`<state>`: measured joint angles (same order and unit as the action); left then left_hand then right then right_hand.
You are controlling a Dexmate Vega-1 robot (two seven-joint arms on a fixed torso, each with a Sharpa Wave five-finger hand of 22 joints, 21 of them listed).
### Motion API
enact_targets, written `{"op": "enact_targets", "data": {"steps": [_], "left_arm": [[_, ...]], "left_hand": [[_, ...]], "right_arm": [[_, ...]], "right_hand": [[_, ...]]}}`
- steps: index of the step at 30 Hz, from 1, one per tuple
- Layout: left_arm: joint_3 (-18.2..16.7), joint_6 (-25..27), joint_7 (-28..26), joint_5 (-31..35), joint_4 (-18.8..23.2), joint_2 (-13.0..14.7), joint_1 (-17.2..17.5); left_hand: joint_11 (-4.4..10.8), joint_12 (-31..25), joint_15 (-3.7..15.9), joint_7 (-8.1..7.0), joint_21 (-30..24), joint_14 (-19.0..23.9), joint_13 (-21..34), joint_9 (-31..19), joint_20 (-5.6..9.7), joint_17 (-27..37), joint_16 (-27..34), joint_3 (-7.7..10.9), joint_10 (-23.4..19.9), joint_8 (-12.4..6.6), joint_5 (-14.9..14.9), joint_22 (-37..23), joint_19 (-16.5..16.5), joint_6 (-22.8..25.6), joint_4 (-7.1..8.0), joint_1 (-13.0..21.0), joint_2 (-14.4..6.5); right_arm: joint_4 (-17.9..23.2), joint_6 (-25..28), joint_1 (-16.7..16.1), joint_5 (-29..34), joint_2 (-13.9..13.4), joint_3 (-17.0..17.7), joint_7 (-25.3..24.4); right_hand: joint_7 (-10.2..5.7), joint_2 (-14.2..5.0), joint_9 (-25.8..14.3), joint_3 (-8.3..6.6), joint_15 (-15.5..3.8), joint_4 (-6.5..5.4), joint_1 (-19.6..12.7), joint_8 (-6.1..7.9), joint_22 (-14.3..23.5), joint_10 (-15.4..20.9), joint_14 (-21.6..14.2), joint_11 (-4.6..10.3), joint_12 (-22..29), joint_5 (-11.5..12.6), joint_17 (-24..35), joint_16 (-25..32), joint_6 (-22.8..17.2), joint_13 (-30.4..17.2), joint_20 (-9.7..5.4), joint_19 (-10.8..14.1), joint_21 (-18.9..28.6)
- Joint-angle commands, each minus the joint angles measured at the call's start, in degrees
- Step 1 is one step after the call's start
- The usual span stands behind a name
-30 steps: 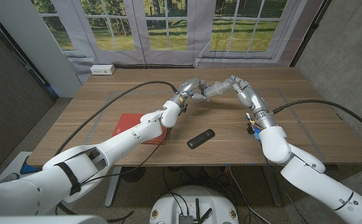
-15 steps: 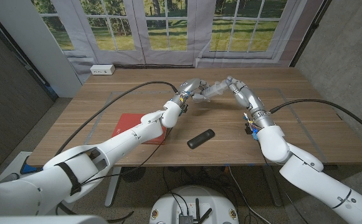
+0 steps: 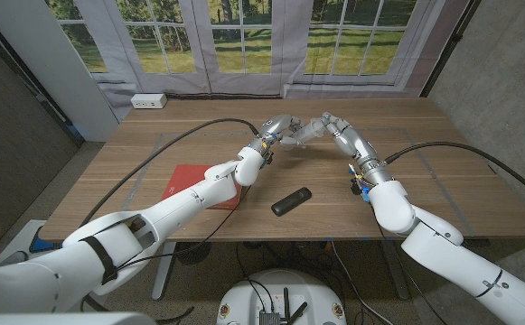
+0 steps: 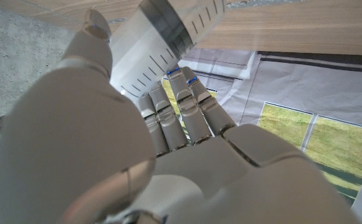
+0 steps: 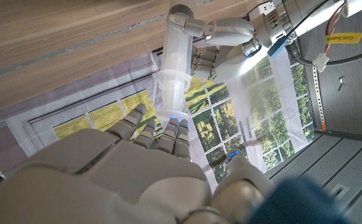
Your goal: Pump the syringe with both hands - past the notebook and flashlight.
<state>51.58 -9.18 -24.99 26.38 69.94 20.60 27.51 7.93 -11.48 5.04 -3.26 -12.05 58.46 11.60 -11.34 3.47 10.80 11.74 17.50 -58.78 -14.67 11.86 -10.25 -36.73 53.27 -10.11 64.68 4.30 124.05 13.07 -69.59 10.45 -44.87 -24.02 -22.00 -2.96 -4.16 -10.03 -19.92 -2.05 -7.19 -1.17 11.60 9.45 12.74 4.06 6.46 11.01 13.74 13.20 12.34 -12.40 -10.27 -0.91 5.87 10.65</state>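
Item: syringe, held off the table's far middle, beyond notebook and flashlight. My left hand grips the barrel (steadying it); my right hand closes fingers on the plunger end, to pump.

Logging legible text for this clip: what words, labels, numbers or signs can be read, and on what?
No text can be read.
Syringe: black graduation marks, no numerals visible.
Yellow cable tag: small print, too blurred to read.
Notebook and flashlight: no visible lettering.
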Motion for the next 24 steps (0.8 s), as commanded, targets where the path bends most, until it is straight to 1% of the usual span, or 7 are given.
{"op": "enact_targets", "data": {"steps": [1, 24], "left_arm": [[-0.18, 0.02, 0.13, -0.06, 0.54, 0.39, 0.37], [-0.38, -0.15, 0.10, 0.10, 1.07, 0.56, 0.70]], "left_hand": [[3.63, -0.27, 8.95, -1.40, 0.09, 4.59, 0.22, -0.10, 8.31, 0.21, 0.21, -0.16, -3.95, -0.19, 0.33, -0.11, -0.06, 7.70, 0.28, 5.83, -8.69], [3.60, -0.23, 8.96, -1.44, 0.06, 4.77, 0.25, -0.09, 8.32, 0.21, 0.24, -0.35, -4.03, -0.04, 0.38, -0.12, -0.15, 7.78, 0.33, 5.97, -8.83]], "right_arm": [[-1.09, -0.78, 1.21, -0.58, 0.41, -1.15, 0.83], [-1.71, 0.01, 2.87, -1.68, 0.21, -2.52, 2.76]], "right_hand": [[0.20, -1.36, -0.17, -0.17, -1.61, -0.26, 0.33, -0.13, 0.30, 2.11, 0.16, -0.81, 0.04, -0.12, 0.15, 0.56, -0.45, -0.18, -0.08, 0.39, 0.37], [0.22, -1.49, -0.18, -0.14, -1.45, -0.48, 0.42, -0.24, 0.31, 2.36, 0.38, -0.92, -0.07, -0.13, 0.26, 0.60, -0.69, -0.19, 0.01, 0.18, 0.28]]}}
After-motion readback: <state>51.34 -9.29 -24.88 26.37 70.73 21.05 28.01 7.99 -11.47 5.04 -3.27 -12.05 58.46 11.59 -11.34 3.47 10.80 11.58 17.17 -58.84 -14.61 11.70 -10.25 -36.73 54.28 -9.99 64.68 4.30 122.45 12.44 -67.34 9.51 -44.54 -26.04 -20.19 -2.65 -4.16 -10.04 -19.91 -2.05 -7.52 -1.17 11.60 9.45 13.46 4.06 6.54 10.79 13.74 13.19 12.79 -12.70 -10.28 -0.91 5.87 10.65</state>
